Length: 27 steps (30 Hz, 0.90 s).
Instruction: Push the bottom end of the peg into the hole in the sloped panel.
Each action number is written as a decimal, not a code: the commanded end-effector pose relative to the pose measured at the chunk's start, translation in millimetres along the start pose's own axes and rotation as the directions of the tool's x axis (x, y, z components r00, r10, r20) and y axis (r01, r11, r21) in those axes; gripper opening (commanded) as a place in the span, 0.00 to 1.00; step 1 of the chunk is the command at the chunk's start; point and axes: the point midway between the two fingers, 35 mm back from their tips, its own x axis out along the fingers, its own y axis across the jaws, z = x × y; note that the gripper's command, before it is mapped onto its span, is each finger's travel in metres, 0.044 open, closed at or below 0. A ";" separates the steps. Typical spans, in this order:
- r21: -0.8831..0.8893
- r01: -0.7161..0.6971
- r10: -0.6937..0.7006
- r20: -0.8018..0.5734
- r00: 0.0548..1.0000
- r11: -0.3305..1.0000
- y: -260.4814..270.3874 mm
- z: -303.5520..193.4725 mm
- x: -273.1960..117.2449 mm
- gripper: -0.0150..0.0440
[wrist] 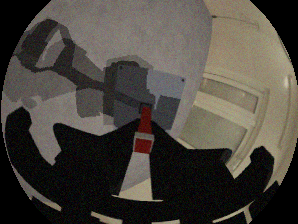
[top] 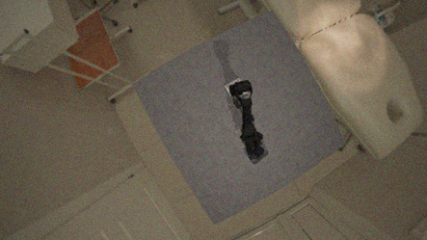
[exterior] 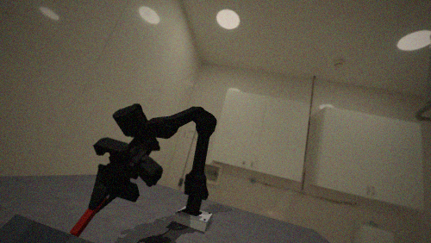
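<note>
The red peg (exterior: 82,223) (wrist: 145,120) is held tilted in my gripper (exterior: 97,204) (wrist: 145,123), which is shut on it. Its top end looks square, with a pale edge. The grey sloped panel (exterior: 26,231) (wrist: 170,84) shows at the lower left of the exterior view and ahead of the fingers in the wrist view, partly in the arm's shadow. The small dark hole (wrist: 143,105) lies at the peg's far end in the wrist view. Whether the tip is inside, touching or just above it cannot be told. In the top view the arm hides the peg.
The arm's white base (top: 230,87) (exterior: 201,221) stands on the blue-grey mat (top: 180,121). A padded couch (top: 355,70) is to the right in the top view, and a white cabinet (top: 30,30) with an orange panel (top: 94,50) is at the upper left.
</note>
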 end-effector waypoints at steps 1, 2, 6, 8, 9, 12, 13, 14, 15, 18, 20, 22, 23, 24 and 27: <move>0.000 -0.004 0.004 0.003 1.000 1.000 1.5 0.4 2.6 0.25; 0.000 -0.004 0.004 0.003 1.000 1.000 1.5 0.4 2.9 0.25; 0.000 -0.004 0.004 0.003 1.000 1.000 1.3 0.1 3.9 0.25; 0.000 -0.004 0.004 0.003 1.000 1.000 1.2 0.0 4.6 0.25; 0.000 -0.004 0.004 0.003 1.000 1.000 1.1 0.0 4.8 0.25; 0.000 -0.004 0.004 0.003 1.000 1.000 0.9 -0.2 5.6 0.25; 0.000 -0.004 0.004 0.003 1.000 1.000 0.8 -0.3 5.7 0.25; 0.000 -0.004 0.004 0.003 1.000 1.000 0.9 -0.3 5.9 0.25; 0.000 -0.004 0.004 0.003 1.000 1.000 0.9 -0.4 6.0 0.25; 0.000 -0.004 0.004 0.003 1.000 1.000 1.0 -0.5 6.6 0.25; 0.000 -0.004 0.004 0.003 1.000 1.000 1.1 -0.5 7.1 0.25; 0.000 -0.004 0.004 0.003 1.000 1.000 1.1 -0.5 7.6 0.25; 0.000 -0.004 0.004 0.003 1.000 1.000 1.0 -0.5 7.8 0.25; 0.000 -0.004 0.004 0.003 1.000 1.000 1.0 -0.6 8.1 0.25; 0.000 -0.004 0.004 0.003 1.000 1.000 1.0 -0.6 8.7 0.25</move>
